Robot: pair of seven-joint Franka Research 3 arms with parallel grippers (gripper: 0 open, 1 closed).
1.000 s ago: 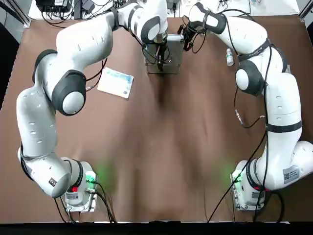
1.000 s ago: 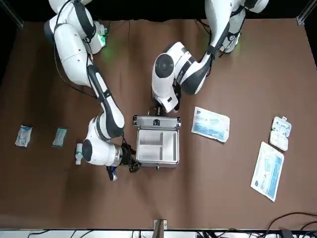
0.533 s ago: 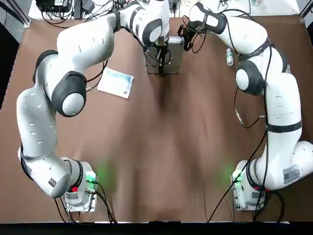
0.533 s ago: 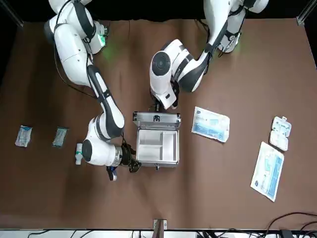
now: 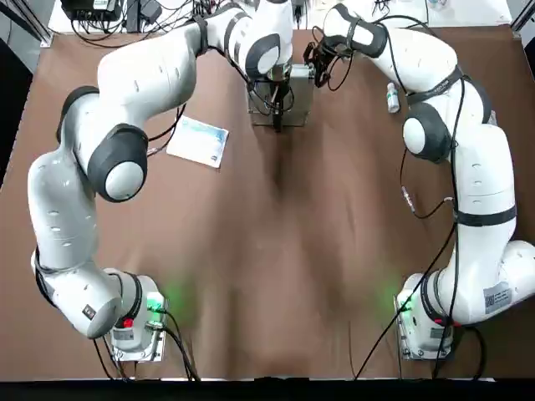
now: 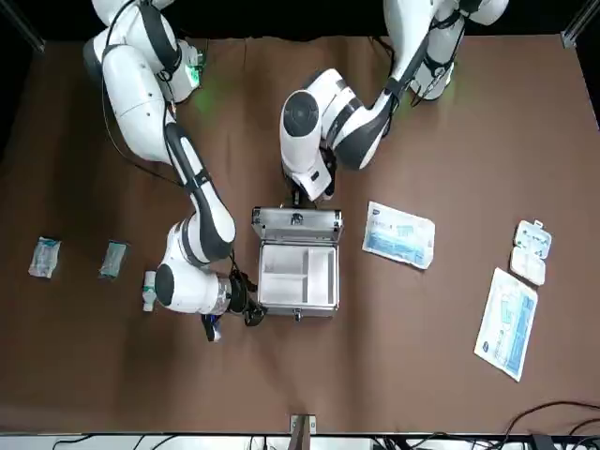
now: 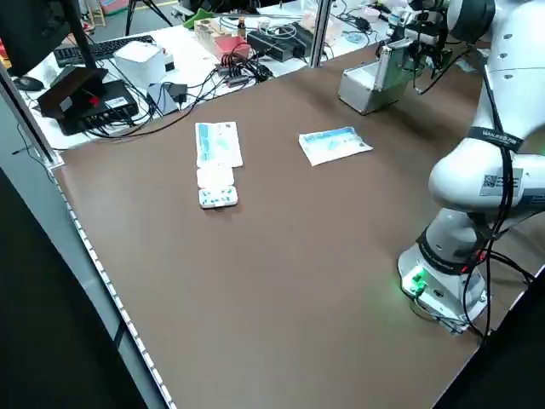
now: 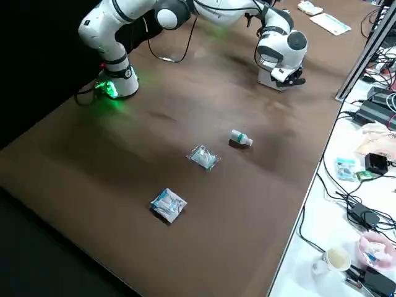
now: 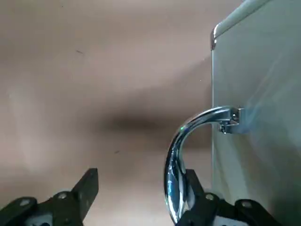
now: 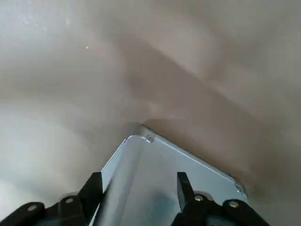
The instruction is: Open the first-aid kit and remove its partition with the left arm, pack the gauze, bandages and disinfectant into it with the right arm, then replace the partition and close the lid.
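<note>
The silver first-aid kit [image 6: 296, 305] stands open, its lid [image 6: 296, 222] upright with the curved handle [image 9: 176, 155] on its outer face. The pale cream partition [image 6: 296, 270] sits inside the case. My left gripper [image 6: 298, 195] hangs just behind the lid, open [image 9: 139, 183], with the handle beside one finger. My right gripper [image 6: 246, 309] is at the case's side, open [image 10: 137, 183], straddling a case corner. The disinfectant [image 6: 148, 291] lies next to the right wrist. Two small gauze or bandage packets [image 6: 44, 256] [image 6: 113, 259] lie farther out on the robot's right.
A flat white-and-blue packet [image 6: 398, 234] lies beside the case on the robot's left. Farther that way are another flat white-and-blue packet [image 6: 507, 323] and a small white blister case [image 6: 531, 251]. Cables and clutter [image 7: 230, 51] line the bench past the table's far edge.
The left arm's wrist has shifted a little behind the lid, which now stands slightly more upright. The case and the right arm have stayed where they were.
</note>
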